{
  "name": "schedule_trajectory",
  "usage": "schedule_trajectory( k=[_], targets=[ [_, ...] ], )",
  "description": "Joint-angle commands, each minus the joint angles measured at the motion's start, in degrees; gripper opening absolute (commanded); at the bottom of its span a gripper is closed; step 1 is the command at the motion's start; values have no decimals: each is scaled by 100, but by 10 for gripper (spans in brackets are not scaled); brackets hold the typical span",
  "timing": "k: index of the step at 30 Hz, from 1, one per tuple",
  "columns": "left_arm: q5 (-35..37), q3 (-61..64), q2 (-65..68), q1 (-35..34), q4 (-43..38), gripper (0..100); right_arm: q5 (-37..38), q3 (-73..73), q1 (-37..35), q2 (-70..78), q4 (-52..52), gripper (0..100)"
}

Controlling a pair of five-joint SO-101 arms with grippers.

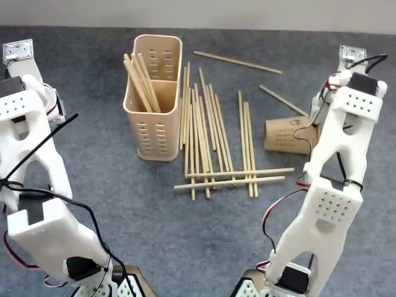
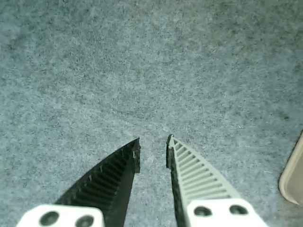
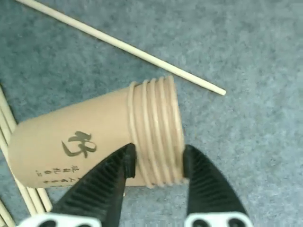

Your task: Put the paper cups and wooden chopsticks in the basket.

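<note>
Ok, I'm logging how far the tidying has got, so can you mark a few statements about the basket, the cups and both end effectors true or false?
1. The basket stands upright with a few chopsticks in it. True.
2. The paper cups are inside the basket. False: the stacked cups lie on their side on the table, outside it.
3. The left end effector grips a chopstick. False: it is open above the bare table and holds nothing.
4. The right end effector is closing at the rim end of the cups. True.
5. Many loose chopsticks lie on the table beside the basket. True.
</note>
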Motion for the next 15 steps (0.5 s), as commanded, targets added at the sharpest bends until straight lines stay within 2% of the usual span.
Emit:
schedule_trajectory(
  k=[1, 7, 12, 15],
  targets=[
    [-70, -13, -321, 22, -44, 116, -35, 22, -127, 576, 13, 5],
    [-70, -13, -321, 31, -35, 116, -26, -1235, 110, 84, 593, 5],
    [-62, -13, -321, 31, -35, 116, -26, -2747, -4, -602, 910, 5],
    [-70, -4, -321, -4, -35, 116, 229, -2607, -233, -1086, 910, 5]
  ],
)
